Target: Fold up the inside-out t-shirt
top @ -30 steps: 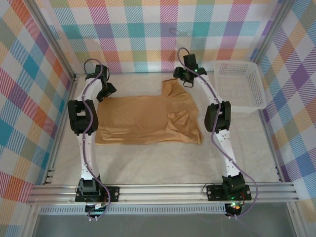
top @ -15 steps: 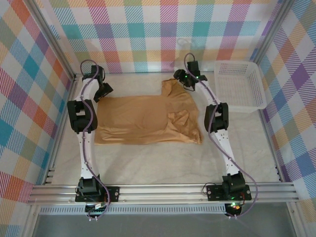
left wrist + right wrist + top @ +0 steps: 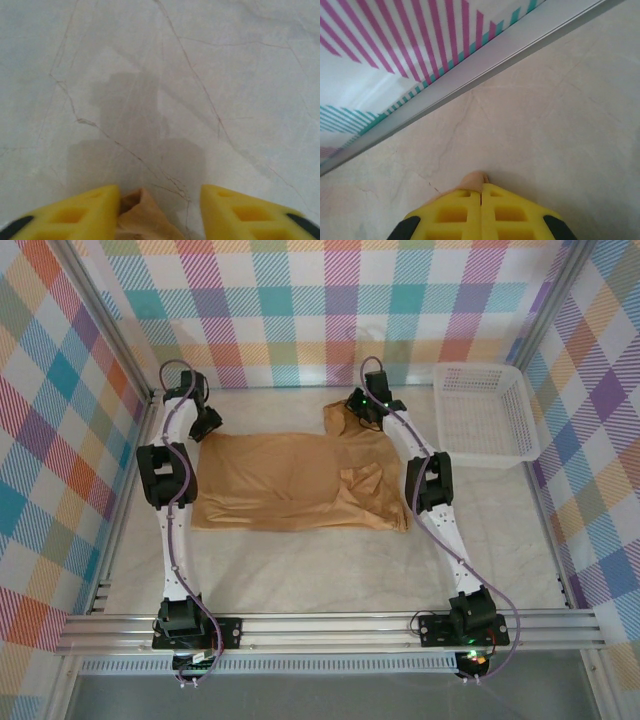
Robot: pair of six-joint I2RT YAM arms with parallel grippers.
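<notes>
The inside-out t-shirt (image 3: 290, 480) lies spread on the marble table, tan, with a rumpled fold near its right edge. My left gripper (image 3: 207, 422) sits at the shirt's far left corner. In the left wrist view its yellow fingers (image 3: 85, 215) stand apart, and a corner of the cloth (image 3: 140, 215) lies between them against the left finger. My right gripper (image 3: 358, 405) is at the far right corner by the sleeve. There its jaws (image 3: 481, 187) are pressed together, with a tip of tan cloth (image 3: 474, 179) poking out from between them.
A white mesh basket (image 3: 485, 415) stands at the back right, beside the right arm. The aluminium frame rail (image 3: 485, 65) and the checked back wall run close behind the right gripper. Bare table (image 3: 330, 570) lies in front of the shirt.
Both grippers have dropped onto the shirt's far corners. The right gripper moved left and closed on the cloth. The left gripper's jaws have narrowed around the left corner.
</notes>
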